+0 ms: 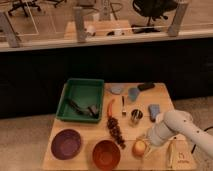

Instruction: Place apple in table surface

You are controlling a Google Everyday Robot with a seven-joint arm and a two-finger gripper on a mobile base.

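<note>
The apple (pixel 139 147), small, round and yellow-orange, rests on the light-wood table surface (pixel 159 96) near its front edge, just right of the orange-brown bowl (pixel 106 154). My gripper (pixel 148 144) is at the apple's right side, low over the board, at the end of the white arm (pixel 172 126) that reaches in from the right. Whether it touches the apple is not visible.
A green tray (pixel 75 89) with dark items stands at the back left. A purple bowl (pixel 66 144) is front left. A metal cup (pixel 136 116), dark grapes (pixel 116 131), a red chili (pixel 110 107), a fork (pixel 123 105) and blue items (pixel 154 111) lie mid-board.
</note>
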